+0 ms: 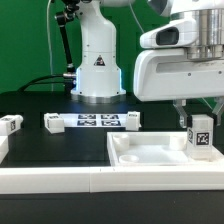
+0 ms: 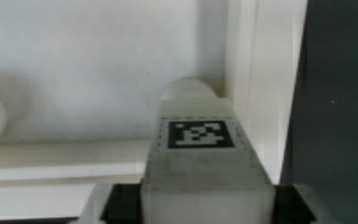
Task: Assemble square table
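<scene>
The white square slab (image 1: pixel 150 152) with a recessed face and raised rim lies on the black table at the exterior view's right. My gripper (image 1: pixel 201 120) is shut on a short white leg (image 1: pixel 201 139) with a black-and-white tag, held upright over the slab's right part. I cannot tell if its lower end touches the slab. In the wrist view the tagged leg (image 2: pixel 199 140) sits between my dark fingers (image 2: pixel 123 202), with the slab's rim (image 2: pixel 243 60) beyond it. Another tagged leg (image 1: pixel 10 125) lies at the far left. Two more white blocks (image 1: pixel 52 122) (image 1: pixel 131 119) lie further back.
The marker board (image 1: pixel 90 121) lies flat in front of the robot base (image 1: pixel 97 70), between the two white blocks. A long white border wall (image 1: pixel 60 180) runs along the table's front edge. Green backdrop behind.
</scene>
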### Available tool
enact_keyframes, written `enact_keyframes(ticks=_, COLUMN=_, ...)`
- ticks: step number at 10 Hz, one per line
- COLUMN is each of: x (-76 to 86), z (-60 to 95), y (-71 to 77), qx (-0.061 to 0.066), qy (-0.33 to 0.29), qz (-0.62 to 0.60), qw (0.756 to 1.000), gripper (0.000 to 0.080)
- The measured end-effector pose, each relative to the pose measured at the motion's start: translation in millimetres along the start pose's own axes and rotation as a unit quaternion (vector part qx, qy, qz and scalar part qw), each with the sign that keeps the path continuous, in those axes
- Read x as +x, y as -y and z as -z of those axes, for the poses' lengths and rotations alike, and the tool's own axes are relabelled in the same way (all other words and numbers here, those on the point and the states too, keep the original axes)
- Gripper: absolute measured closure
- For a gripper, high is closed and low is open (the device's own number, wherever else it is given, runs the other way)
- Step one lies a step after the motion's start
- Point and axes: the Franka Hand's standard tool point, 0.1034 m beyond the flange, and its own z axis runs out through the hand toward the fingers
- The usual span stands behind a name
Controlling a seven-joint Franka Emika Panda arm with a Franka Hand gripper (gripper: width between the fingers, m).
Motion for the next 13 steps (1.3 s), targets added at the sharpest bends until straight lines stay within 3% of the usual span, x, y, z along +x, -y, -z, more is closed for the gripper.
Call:
enact_keyframes(ticks=3, x=-1.6, z=-0.4, y=-2.3, qx=0.014, qy=-0.014, qz=-0.17, qw=0.985, gripper=0.0509)
enact_keyframes(ticks=5, x=-1.5, z=-0.8, y=-2.1, qx=0.017, qy=-0.018, qz=-0.253, qw=0.967, gripper=0.0509)
enact_keyframes(ticks=8, x=-2.0, z=-1.2, y=-2.3, qx=0.022, qy=-0.015, qz=-0.414, qw=0.91, gripper=0.0509)
enact_keyframes(ticks=9, x=-2.9, z=-1.7, y=0.6, qx=0.022, qy=-0.013, qz=-0.489, qw=0.872, gripper=0.0509)
enact_keyframes(ticks=10, x=-3.2, z=-1.7, y=1.7, qx=0.022, qy=-0.012, qz=-0.514, qw=0.858, gripper=0.0509)
enact_keyframes(ticks=12, x=-3.9, z=-1.7, y=4.1, qx=0.028, qy=-0.005, qz=-0.602, qw=0.798, gripper=0.0509)
enact_keyframes(ticks=13, x=-3.8, z=-1.7, y=3.9, qx=0.029, qy=-0.005, qz=-0.613, qw=0.79, gripper=0.0509)
